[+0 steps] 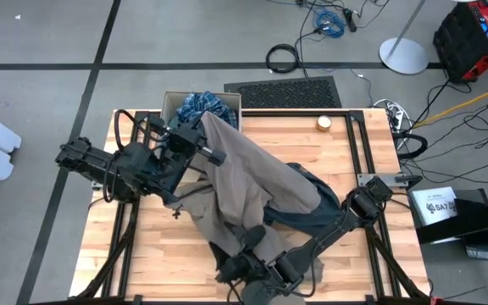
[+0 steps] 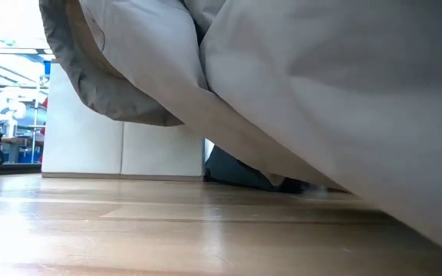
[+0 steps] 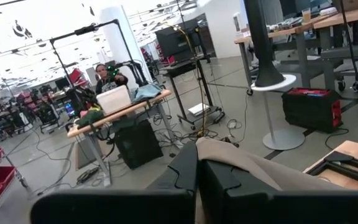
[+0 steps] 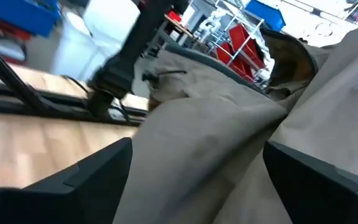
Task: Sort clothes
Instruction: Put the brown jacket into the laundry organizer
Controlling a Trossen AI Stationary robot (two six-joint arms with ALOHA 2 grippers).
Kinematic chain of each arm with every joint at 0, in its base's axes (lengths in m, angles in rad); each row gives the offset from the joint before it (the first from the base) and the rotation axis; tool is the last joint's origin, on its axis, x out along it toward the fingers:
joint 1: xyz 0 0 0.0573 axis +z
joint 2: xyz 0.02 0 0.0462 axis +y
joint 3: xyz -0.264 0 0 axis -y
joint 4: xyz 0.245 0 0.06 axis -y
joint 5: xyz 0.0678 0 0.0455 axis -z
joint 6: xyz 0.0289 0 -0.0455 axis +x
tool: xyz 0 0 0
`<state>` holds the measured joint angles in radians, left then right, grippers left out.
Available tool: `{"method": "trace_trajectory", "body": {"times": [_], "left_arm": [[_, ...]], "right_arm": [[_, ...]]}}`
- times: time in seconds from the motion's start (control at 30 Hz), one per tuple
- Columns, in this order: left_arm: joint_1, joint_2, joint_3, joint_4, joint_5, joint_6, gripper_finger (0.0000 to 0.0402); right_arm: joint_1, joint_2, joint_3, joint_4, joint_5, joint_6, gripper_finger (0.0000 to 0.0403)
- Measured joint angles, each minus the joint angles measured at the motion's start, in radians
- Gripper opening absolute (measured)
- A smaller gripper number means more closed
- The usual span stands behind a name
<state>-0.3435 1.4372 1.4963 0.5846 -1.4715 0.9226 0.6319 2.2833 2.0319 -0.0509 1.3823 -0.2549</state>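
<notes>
Your left gripper [image 1: 213, 156] is clamped on the top edge of the large taupe-brown fabric garment [image 1: 244, 182], holding it up above the back of the wooden-slat worktop [image 1: 346, 148]; its fingers [image 3: 219, 180] sit pressed together with the cloth between them. The garment stretches diagonally down to your right gripper [image 1: 257, 240] near the front edge, where the spread fingers [image 4: 98, 171] have the cloth bunched between them; whether they pinch it, you cannot tell. A blue-white plaid shirt [image 1: 200, 106] lies in the tan cardboard box [image 1: 169, 103] at the worktop's back edge. A dark blue piece [image 1: 305, 178] lies under the taupe cloth.
</notes>
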Motion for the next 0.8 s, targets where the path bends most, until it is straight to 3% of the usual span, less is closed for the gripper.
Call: {"method": "trace_trajectory", "body": {"times": [0.13, 0.3, 0.43, 0.8], "left_arm": [[0.000, 0.000, 0.000, 0.000, -0.001, 0.000, 0.0009], [0.000, 0.000, 0.000, -0.001, -0.004, -0.001, 0.0009], [-0.005, 0.000, 0.000, -0.001, -0.017, -0.002, 0.0009], [-0.005, 0.000, -0.023, -0.004, -0.025, -0.036, 0.0009]], "right_arm": [[0.015, 0.000, 0.000, 0.052, -0.011, 0.018, 0.0356], [0.017, 0.000, 0.000, 0.023, -0.132, 0.186, 0.0354], [-0.001, 0.018, 0.000, -0.041, -0.155, 0.296, 0.0353], [-0.064, 0.090, -0.001, -0.032, -0.055, 0.281, 0.0352]]}}
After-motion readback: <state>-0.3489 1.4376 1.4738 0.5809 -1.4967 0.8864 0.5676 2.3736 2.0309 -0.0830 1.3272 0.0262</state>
